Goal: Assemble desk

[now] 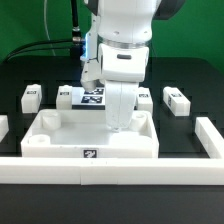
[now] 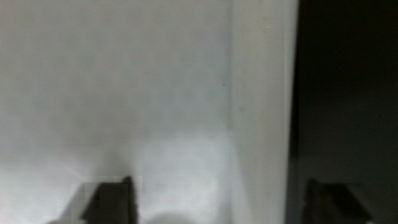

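The white tray-like tabletop (image 1: 60,135) lies in the middle of the black table, sockets up. My gripper (image 1: 120,122) reaches down at its far rim, right of the middle. In the wrist view the tabletop's flat white floor (image 2: 125,90) and raised rim (image 2: 267,100) fill most of the picture. My gripper (image 2: 224,205) is open, with one dark fingertip (image 2: 111,200) over the floor and the other over the black table beyond the rim. The rim runs between them, not clamped. Two short white legs (image 1: 30,96) (image 1: 66,98) lie at the exterior view's left and two more (image 1: 147,98) (image 1: 177,100) at its right.
The marker board (image 1: 93,96) lies behind the tabletop, partly hidden by the arm. Low white border rails run along the front (image 1: 110,170) and the exterior view's right (image 1: 210,138) and left (image 1: 3,126). A green backdrop stands behind.
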